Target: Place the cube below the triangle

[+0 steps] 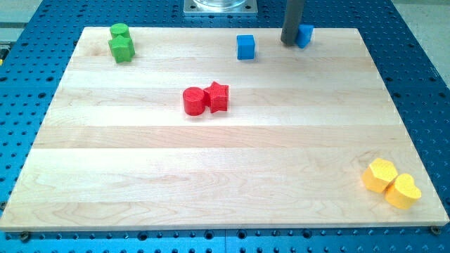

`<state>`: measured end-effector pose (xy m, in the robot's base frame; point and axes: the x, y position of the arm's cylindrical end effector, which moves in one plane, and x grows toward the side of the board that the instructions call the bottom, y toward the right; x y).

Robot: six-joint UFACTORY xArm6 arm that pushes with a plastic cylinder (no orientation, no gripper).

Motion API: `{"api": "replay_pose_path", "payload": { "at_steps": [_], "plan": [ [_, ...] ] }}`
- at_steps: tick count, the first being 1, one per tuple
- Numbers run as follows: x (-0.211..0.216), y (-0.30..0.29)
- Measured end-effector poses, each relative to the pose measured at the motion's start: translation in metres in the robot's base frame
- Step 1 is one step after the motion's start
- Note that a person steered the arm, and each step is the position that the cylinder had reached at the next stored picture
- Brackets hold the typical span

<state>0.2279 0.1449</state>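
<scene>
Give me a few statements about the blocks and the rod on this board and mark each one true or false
1. My tip is right beside the blue block at the view's top. True.
2. The blue cube touches the red blocks. False: it stands apart, near the view's top edge.
3. The red cylinder and the red star sit side by side near the middle. True.
4. The two yellow blocks lie at the view's top left. False: they are at the bottom right.
5. The two green blocks sit at the view's top left. True.
</scene>
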Motion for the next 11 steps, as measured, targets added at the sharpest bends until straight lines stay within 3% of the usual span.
{"api": "replay_pose_path", "payload": {
  "at_steps": [2,3,4,5,6,7,8,9,10,11],
  "plan": [
    [0.019,0.063],
    [0.064,0.063],
    [0.115,-0.083],
    [0.1,-0.222],
    [0.066,-0.155],
    [0.026,-0.134],
    [0.044,-0.043],
    [0.056,-0.039],
    [0.106,-0.025],
    [0.083,-0.001]
  ]
}}
